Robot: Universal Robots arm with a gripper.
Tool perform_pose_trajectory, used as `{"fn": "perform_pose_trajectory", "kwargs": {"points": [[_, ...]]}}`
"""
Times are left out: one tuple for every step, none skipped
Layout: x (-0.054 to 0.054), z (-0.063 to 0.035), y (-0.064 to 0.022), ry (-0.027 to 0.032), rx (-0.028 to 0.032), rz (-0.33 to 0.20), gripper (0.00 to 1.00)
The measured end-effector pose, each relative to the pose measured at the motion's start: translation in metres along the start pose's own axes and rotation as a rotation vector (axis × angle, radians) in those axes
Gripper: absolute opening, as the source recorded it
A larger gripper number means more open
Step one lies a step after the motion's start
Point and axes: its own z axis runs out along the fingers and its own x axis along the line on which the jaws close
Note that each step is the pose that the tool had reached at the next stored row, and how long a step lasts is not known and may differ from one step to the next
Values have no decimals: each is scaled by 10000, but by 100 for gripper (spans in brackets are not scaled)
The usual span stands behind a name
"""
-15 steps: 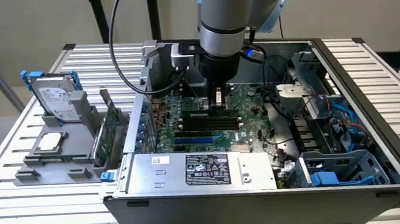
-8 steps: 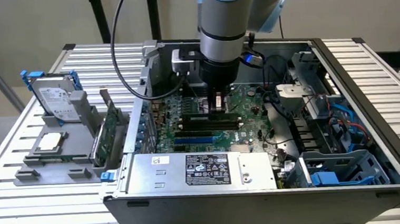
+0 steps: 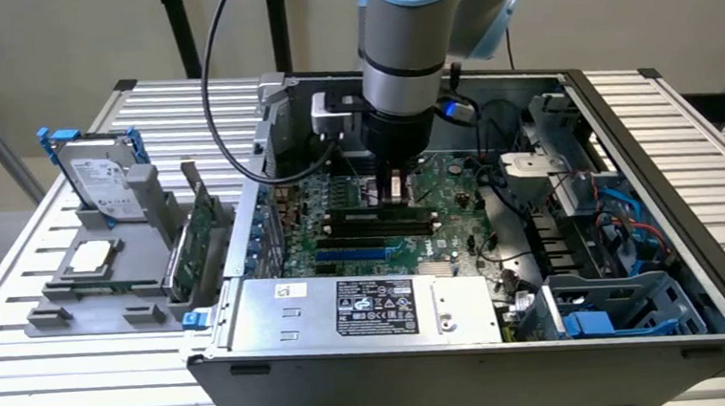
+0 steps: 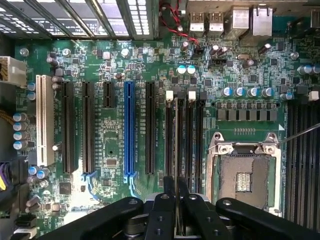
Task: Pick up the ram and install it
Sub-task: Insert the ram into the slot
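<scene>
The open computer case (image 3: pixel 678 334) surrounds the claw (image 4: pixel 176 200), which hangs low over the green motherboard (image 4: pixel 110 150). Directly beneath the claw lie the black memory slots (image 4: pixel 192 140), with the empty processor socket (image 4: pixel 243 175) just beside them. The claw's fingers (image 4: pixel 167 192) are pressed onto the ram (image 4: pixel 176 145), seen edge-on, apparently entering a slot.

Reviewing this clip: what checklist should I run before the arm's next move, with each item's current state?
1. Ram held in the gripper: ok, thin stick clamped edge-on.
2. Ram running parallel to the memory slots: ok.
3. Ram fully seated in a slot: cannot tell.
4. White slot latches open: cannot tell.
5. Red wires away from the slots: ok.
</scene>
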Motion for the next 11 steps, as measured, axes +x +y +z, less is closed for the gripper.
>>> {"fn": "perform_pose_trajectory", "kwargs": {"points": [[2,5,0,3,0,2,0],[3,10,-1,6,1,0,0],[4,15,-1,13,1,0,0],[5,18,-1,19,1,0,0],[5,20,-2,24,0,0,0],[6,21,-4,28,-1,0,0],[8,23,-6,28,0,0,0],[9,24,-6,29,2,1,0],[11,25,-6,33,2,1,0],[12,25,-6,41,2,1,0],[15,25,-6,47,2,1,0]]}}
